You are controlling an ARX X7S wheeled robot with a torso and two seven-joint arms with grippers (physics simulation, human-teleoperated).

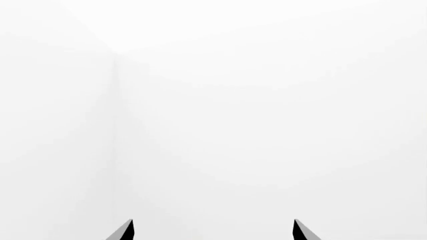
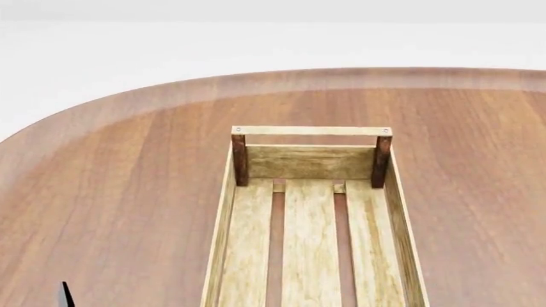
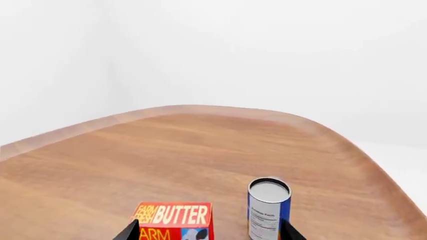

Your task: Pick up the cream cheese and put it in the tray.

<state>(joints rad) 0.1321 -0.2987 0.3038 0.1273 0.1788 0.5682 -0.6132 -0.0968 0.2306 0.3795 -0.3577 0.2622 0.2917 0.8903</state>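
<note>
The cream cheese does not show in any view. The tray [image 2: 241, 130] is a light wooden slatted crate with dark corner posts; it stands empty on the table in the head view, reaching from the middle to the near edge. My left gripper [image 1: 213, 231] is open and empty and faces bare white walls; one of its fingertips [image 2: 66, 295] shows at the head view's lower left, left of the tray. My right gripper [image 3: 210, 232] is open and empty, with its tips spread wide, low over the table.
In the right wrist view a red-orange butter box [image 3: 175, 216] and a blue can [image 3: 269, 206] stand just beyond the right fingertips, the box nearer the middle. The round wooden table [image 2: 102, 192] ends in a curved far edge against white walls.
</note>
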